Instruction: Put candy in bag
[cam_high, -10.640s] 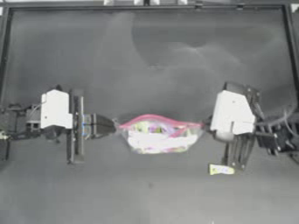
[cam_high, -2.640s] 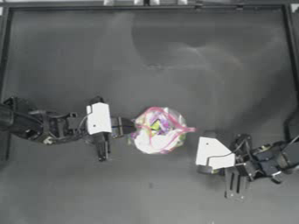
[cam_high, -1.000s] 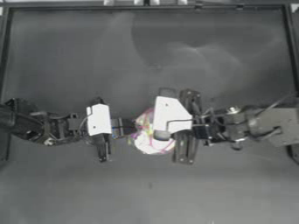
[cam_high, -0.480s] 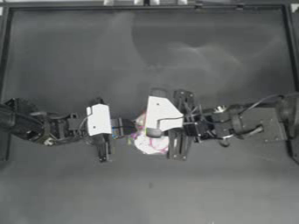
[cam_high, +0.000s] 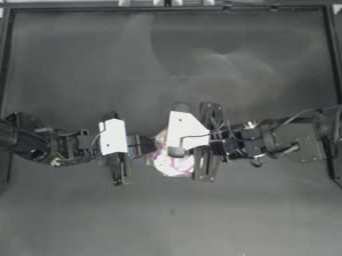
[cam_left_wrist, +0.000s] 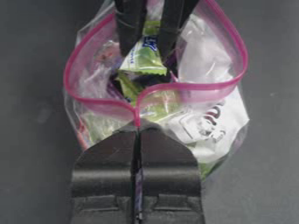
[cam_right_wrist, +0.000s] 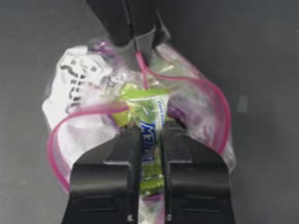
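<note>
1. Right gripper (cam_right_wrist: 151, 144) first: my jaws are clamped on the small pale yellow-green wrapped candy with flat, crimped ends (cam_right_wrist: 149, 127), holding it end-on, its leading end poking past the jaw tips.
2. Just beyond the tips sits the clear plastic zip bag with the pink-red seal strip (cam_right_wrist: 70, 100), its mouth gaping toward me; the candy's front end already lies within that pink loop, over multicoloured sweets inside.
3. Farther on, at the opposite edge of the mouth, my left gripper (cam_left_wrist: 139, 131) is pinched tight on the seal strip, pulling the opening into a wide hoop.
4. From overhead, both grippers meet at the bag (cam_high: 175, 165) near the middle of the dark table (cam_high: 167, 65), left arm from the left, right arm from the right.
5. I judge this the insertion step, nearly done. Next I'd part the right jaws to drop the candy, then back out straight so the wrapper doesn't snag on the strip.
</note>
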